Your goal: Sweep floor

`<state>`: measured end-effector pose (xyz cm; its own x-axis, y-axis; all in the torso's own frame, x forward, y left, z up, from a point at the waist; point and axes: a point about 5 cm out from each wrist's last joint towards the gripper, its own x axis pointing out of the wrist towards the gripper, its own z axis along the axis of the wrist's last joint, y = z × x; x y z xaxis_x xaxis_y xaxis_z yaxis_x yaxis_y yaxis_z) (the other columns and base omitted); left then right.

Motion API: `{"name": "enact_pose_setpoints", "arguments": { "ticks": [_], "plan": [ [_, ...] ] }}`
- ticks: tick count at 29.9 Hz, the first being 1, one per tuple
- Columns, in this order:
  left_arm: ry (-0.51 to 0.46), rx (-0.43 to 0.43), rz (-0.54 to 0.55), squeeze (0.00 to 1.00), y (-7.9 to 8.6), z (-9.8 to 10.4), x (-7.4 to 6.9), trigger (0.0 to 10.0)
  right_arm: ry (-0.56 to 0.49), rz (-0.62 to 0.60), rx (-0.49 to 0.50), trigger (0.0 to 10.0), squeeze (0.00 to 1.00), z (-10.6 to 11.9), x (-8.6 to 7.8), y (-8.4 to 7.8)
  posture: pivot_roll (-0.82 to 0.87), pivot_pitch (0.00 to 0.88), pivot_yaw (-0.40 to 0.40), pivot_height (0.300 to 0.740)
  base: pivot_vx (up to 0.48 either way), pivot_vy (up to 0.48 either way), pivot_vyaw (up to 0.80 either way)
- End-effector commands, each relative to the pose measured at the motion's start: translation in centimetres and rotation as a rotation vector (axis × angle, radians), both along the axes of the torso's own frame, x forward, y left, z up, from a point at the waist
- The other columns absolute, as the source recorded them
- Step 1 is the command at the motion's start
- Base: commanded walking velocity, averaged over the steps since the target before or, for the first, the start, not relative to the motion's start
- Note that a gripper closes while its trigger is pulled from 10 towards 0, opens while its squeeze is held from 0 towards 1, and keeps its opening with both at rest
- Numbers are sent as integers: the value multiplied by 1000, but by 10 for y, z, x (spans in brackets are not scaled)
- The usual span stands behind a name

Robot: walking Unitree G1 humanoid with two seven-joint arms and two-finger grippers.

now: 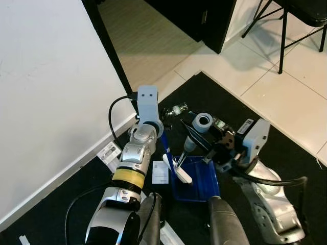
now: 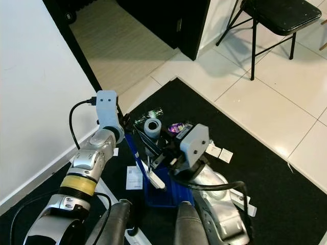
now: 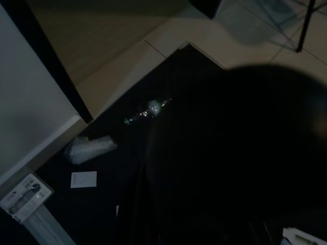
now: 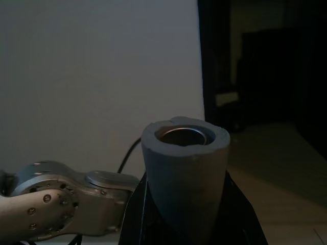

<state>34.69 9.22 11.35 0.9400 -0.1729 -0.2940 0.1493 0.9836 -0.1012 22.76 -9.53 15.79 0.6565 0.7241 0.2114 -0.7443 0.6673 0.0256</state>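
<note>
My left gripper (image 1: 159, 133) is shut on the blue handle of a dustpan. A hand brush's white head (image 1: 180, 172) rests at the mouth of the blue dustpan (image 1: 199, 181), which lies on the black mat (image 1: 230, 97). My right gripper (image 1: 196, 135) is shut on the brush's upright handle with its grey foam sleeve (image 1: 203, 122). In the right wrist view the sleeve (image 4: 184, 173) stands between the black fingers (image 4: 135, 214). A crumpled clear bottle (image 1: 176, 109) and a purple wrapper (image 2: 176, 127) lie just beyond the pan.
A white wall (image 1: 51, 76) runs along the left, with a small box (image 1: 109, 151) at its foot. A white slip (image 1: 160, 172) and paper cards (image 2: 219, 151) lie on the mat. Pale tiles (image 1: 286, 97), a black folding chair (image 2: 278, 15) and a dark cabinet (image 1: 204, 20) stand beyond.
</note>
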Motion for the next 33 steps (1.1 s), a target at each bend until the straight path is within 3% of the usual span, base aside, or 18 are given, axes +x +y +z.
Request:
{"name": "enact_pose_setpoints", "arguments": {
  "ticks": [1,4,5,9,10,13,19,22,28,33],
  "plan": [
    [-41,-7,14,0,3,6,3,10000,21,11,39,10000,0,3,-5,-1,-84,200,55,740,0,0,0],
    [-91,-29,-74,0,1,20,4,10000,-30,-305,2,10000,0,9,26,-39,-87,197,64,740,0,0,0],
    [-91,-29,-74,0,1,20,4,10000,-30,-305,2,10000,0,9,26,-39,-87,197,64,740,0,0,0],
    [-135,-43,-128,0,0,29,3,10000,-107,-523,4,10000,0,27,44,-69,-85,191,71,740,0,0,0],
    [-135,-43,-128,0,0,29,3,10000,-107,-523,4,10000,0,27,44,-69,-85,191,71,740,0,0,0],
    [-199,-34,-196,0,6,40,0,10000,-168,-678,31,10000,0,46,50,-91,-89,185,80,740,0,0,0],
    [-249,30,-223,0,21,47,1,10000,-170,-691,41,10000,0,48,48,-92,-89,180,87,740,0,0,0],
    [-279,162,-247,0,36,44,2,10000,-159,-726,103,10000,0,51,49,-98,-84,176,87,740,0,0,0],
    [-275,264,-294,0,40,33,-3,10000,-156,-807,218,10000,0,64,53,-120,-83,173,91,740,0,0,0],
    [-275,299,-292,0,43,31,-5,10000,-152,-802,192,10000,0,62,53,-123,-88,170,91,740,0,0,0]
  ]
}}
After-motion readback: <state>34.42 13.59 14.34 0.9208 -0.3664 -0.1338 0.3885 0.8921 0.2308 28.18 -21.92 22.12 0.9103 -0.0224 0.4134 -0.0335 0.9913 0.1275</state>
